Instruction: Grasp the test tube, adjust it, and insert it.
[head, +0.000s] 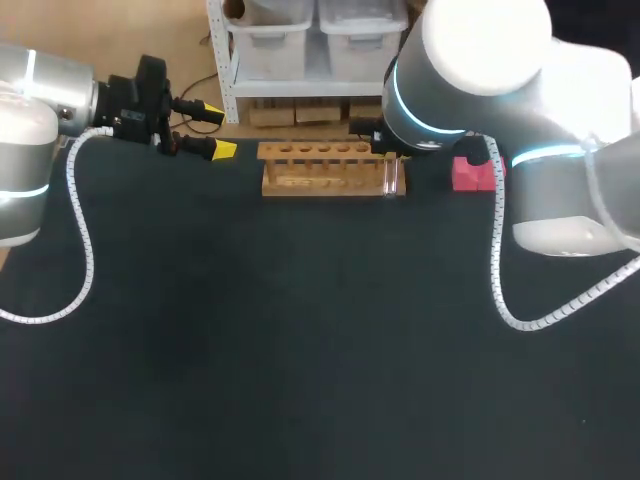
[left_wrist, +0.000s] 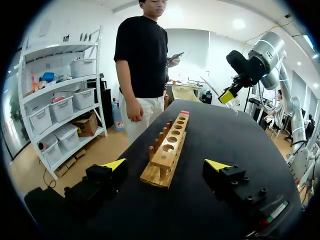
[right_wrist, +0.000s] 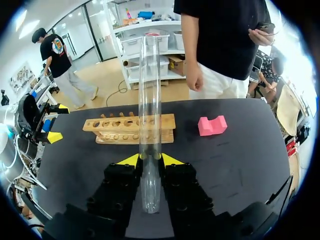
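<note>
Pinching tube (right_wrist: 149, 100) in right gripper (right_wrist: 150, 159), rack (right_wrist: 130, 129) beyond at eleven o'clock; holding left gripper (left_wrist: 166, 164) wide apart, rack's end at twelve o'clock.

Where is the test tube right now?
In the right wrist view, the test tube is clamped in the right claw, with the wooden rack ahead.

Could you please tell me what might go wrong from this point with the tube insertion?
The right pincer grips the test tube near one end, so the long free length may slip or swing. Holes in the rack look narrow; a slight misalignment could knock glass against wood. The left pincer stands open near the rack's end, and the arms might collide.
</note>
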